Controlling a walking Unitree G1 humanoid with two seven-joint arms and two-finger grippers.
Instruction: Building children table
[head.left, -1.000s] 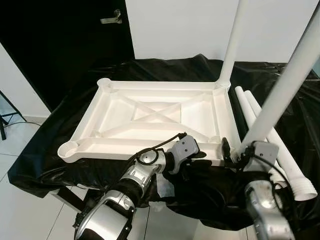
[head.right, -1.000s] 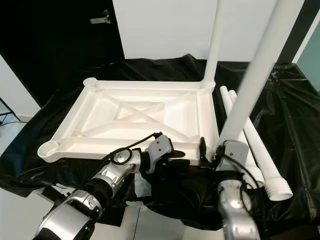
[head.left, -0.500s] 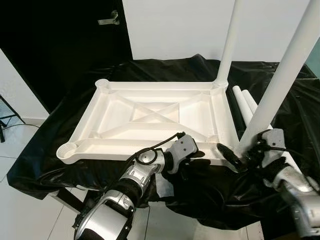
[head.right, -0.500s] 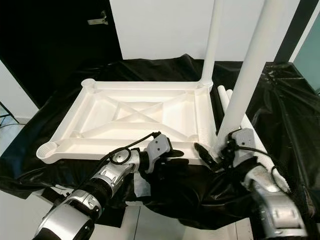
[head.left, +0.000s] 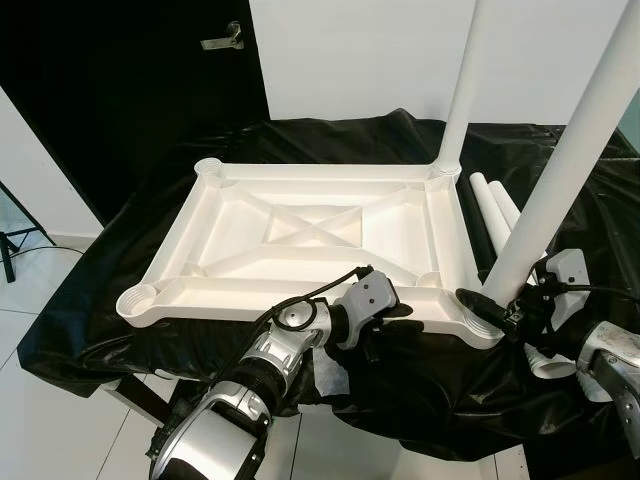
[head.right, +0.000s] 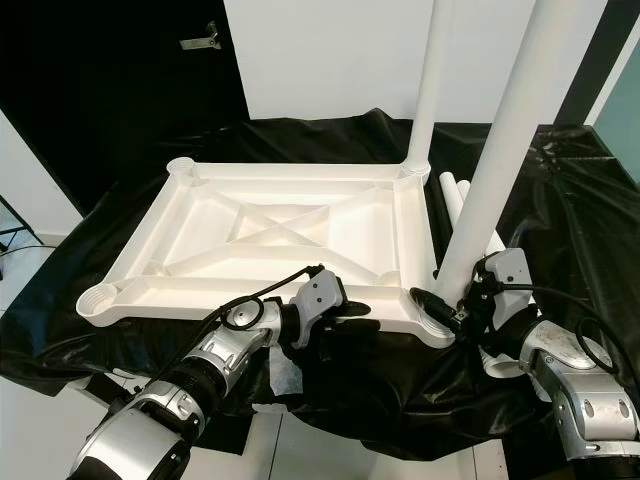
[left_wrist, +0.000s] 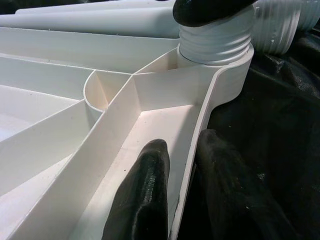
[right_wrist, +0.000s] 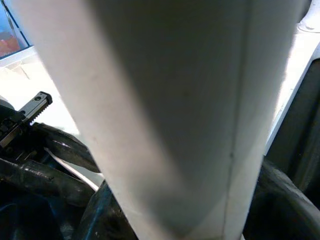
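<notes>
Left eye view: my left gripper (head.left: 385, 322) clamps the near rim of the upturned tabletop (head.left: 310, 240). My right gripper (head.left: 505, 312), now swung right, grips the near leg (head.left: 560, 180), seated upright. Farther back, 1 leg (head.left: 462, 85) stands; 2 (head.left: 495, 205) lie loose.

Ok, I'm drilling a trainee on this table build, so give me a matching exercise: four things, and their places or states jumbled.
Things:
1. left gripper
2. right gripper
3. far leg
4. loose legs

States:
A. lying flat on the black cloth, beside the tabletop
B. pinching the near rim of the upturned tabletop
C. upright in the tabletop's far right corner
D. closed around the base of the near leg, at its corner socket

Pairs: 1-B, 2-D, 3-C, 4-A
</notes>
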